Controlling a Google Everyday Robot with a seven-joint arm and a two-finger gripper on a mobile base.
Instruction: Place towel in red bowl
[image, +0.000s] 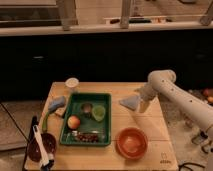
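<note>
The tray (64, 131) sits left of the bench's (150, 160) middle, with an apple (74, 121) in its left half. A cup (72, 83) stands behind the tray, near the back-left corner. The hand (143, 104) is over the right side, the towel (130, 102) lying to its left. The bowl (131, 142) lies before them, near the front edge and right of the tray.

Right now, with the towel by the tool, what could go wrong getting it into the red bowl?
The towel is beside the tool at the table's back right, short of the red bowl near the front edge; let go early, it would likely miss. The tray lies close beside the bowl, so a loose corner might drape over its rim.
</note>
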